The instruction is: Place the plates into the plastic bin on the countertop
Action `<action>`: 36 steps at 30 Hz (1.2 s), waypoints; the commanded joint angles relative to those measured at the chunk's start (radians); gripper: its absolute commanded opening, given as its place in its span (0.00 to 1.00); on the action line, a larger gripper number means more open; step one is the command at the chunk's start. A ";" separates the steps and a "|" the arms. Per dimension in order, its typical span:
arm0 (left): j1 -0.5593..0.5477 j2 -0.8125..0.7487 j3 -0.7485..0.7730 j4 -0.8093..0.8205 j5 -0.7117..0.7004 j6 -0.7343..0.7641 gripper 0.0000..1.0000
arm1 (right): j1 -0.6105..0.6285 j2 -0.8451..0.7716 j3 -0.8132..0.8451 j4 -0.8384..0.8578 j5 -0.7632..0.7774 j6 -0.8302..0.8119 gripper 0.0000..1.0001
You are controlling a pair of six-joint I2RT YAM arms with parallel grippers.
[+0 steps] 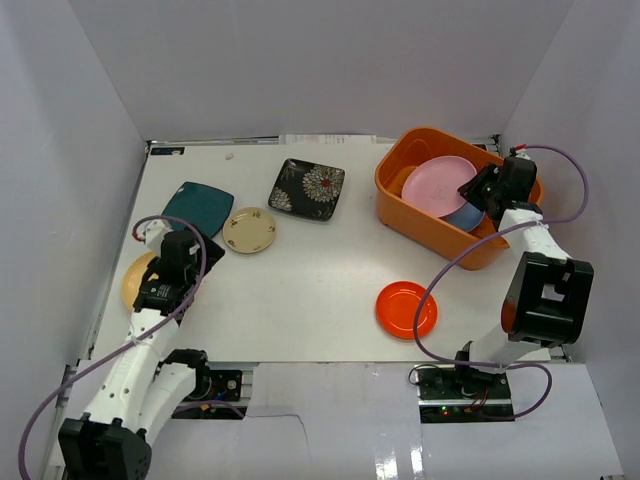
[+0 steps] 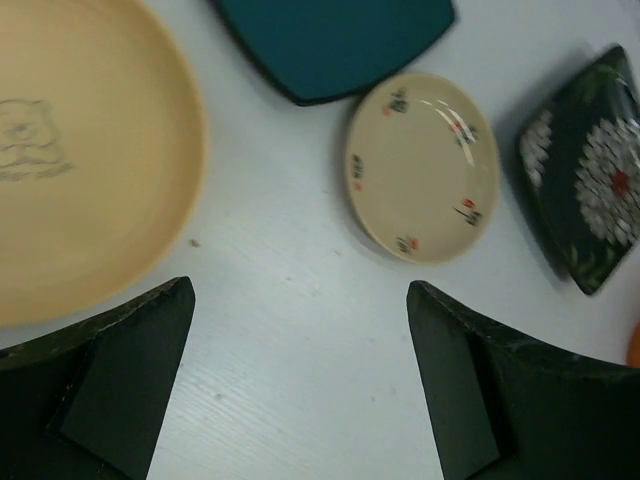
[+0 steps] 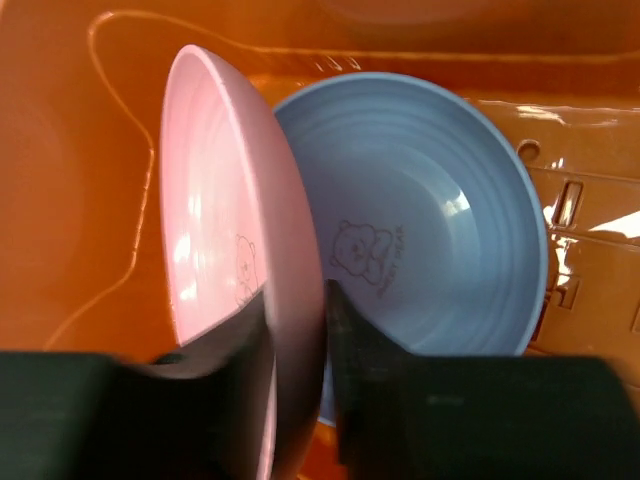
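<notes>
Hanging over the bin (image 1: 420, 228) at the far right corner of the desk (image 1: 320, 270), the right pincer (image 1: 478, 190) is seen clenched on the pink plate (image 1: 435, 185). In the right wrist view the pincer (image 3: 300, 310) is closed on the rim of that plate (image 3: 210, 200), which is held on edge and tilted inside the bin (image 3: 80, 150). The blue plate (image 3: 420, 220) lies just behind it, lower in the bin; whether the two touch cannot be told. From above, the blue plate (image 1: 465, 217) is partly covered by the pincer.

The left pincer (image 1: 185, 248) is released: in the left wrist view its jaws (image 2: 300, 290) are spread wide over bare desk, with nothing between them. The yellow plate (image 1: 135, 280) (image 2: 80, 150) is found just beside it at the left edge. Beyond it the teal plate (image 1: 198, 205) (image 2: 335, 45) and the beige plate (image 1: 250, 230) (image 2: 425, 165) are set edge to edge. The black plate (image 1: 307, 188) (image 2: 590, 180) is laid farther right. The red plate (image 1: 406, 309) is left alone on the desk, in front of the bin.
</notes>
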 commanded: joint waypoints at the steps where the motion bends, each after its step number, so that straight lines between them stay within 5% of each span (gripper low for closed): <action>1: 0.149 -0.037 -0.074 -0.036 0.038 -0.096 0.98 | -0.006 -0.008 -0.027 0.090 0.026 0.001 0.35; 2: 0.186 -0.034 -0.085 -0.039 0.055 -0.096 0.98 | -0.004 -0.020 -0.039 0.104 0.027 -0.001 0.43; 3: 0.255 -0.019 -0.097 -0.056 0.053 -0.101 0.98 | -0.006 -0.026 -0.056 0.107 0.030 -0.001 0.61; 5: 0.286 0.013 -0.096 -0.070 0.024 -0.098 0.98 | -0.006 -0.043 -0.067 0.120 0.026 0.004 0.72; 11: 0.333 0.194 -0.005 0.027 0.024 0.057 0.90 | -0.006 -0.137 -0.146 0.185 -0.080 0.004 0.74; 18: 0.333 0.505 0.098 0.063 0.205 0.244 0.88 | 0.016 -0.243 -0.131 0.139 -0.197 -0.093 0.74; 29: 0.324 0.688 0.165 0.102 0.196 0.319 0.63 | 0.027 -0.203 -0.116 0.075 -0.168 -0.156 0.88; 31: 0.321 0.708 0.161 0.102 0.193 0.319 0.53 | 0.027 -0.221 -0.126 0.082 -0.162 -0.153 0.93; 34: 0.318 0.707 0.161 0.097 0.196 0.327 0.21 | 0.027 -0.269 -0.120 0.087 -0.174 -0.142 0.94; 36: 0.307 0.687 0.157 0.083 0.201 0.324 0.10 | 0.045 -0.316 -0.126 0.111 -0.209 -0.117 0.92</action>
